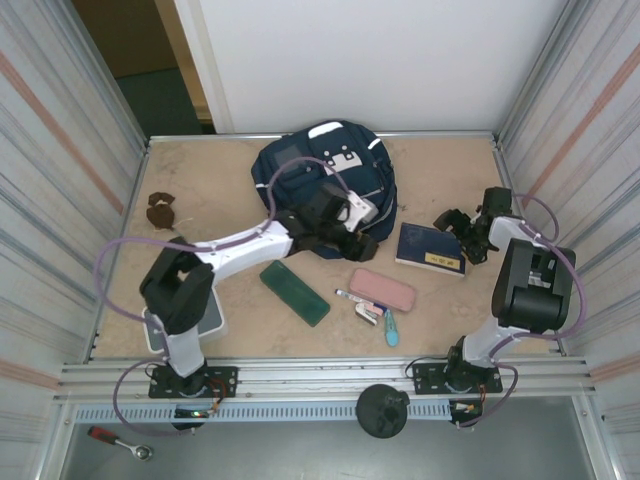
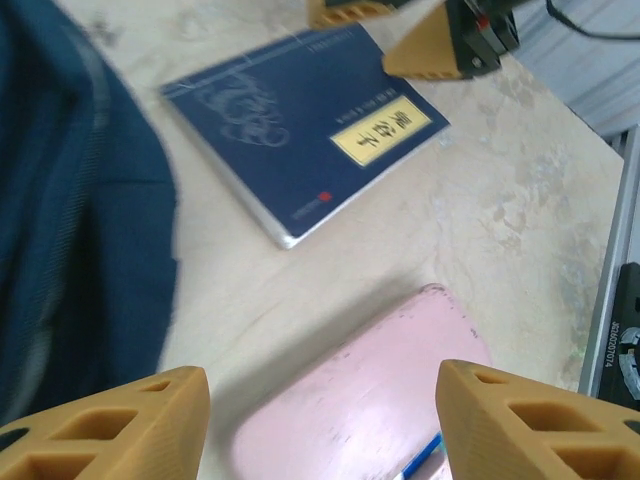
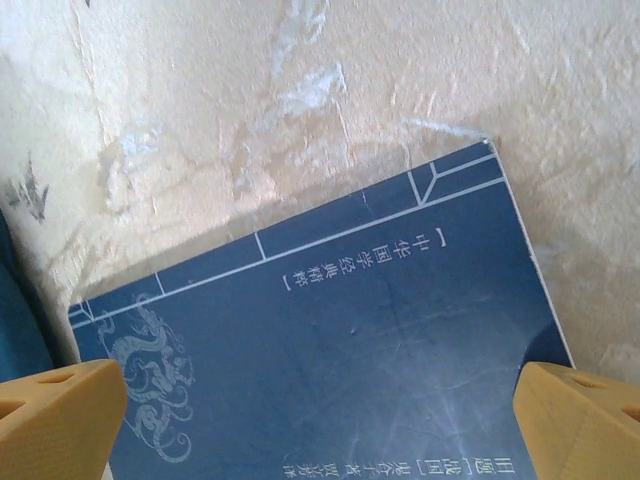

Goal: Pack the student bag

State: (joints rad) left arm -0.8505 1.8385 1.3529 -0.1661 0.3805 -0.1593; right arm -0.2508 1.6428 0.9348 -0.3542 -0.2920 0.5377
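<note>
Right hand (image 3: 320, 425) wide above booklet (image 3: 400, 330)

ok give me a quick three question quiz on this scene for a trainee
1. True or false: the blue book is already inside the student bag.
2. In the top view, the pink pouch lies ___ of the green case.
3. The right end effector is open above: A blue book, B pink pouch, C green case.
Key: 1 false; 2 right; 3 A.
</note>
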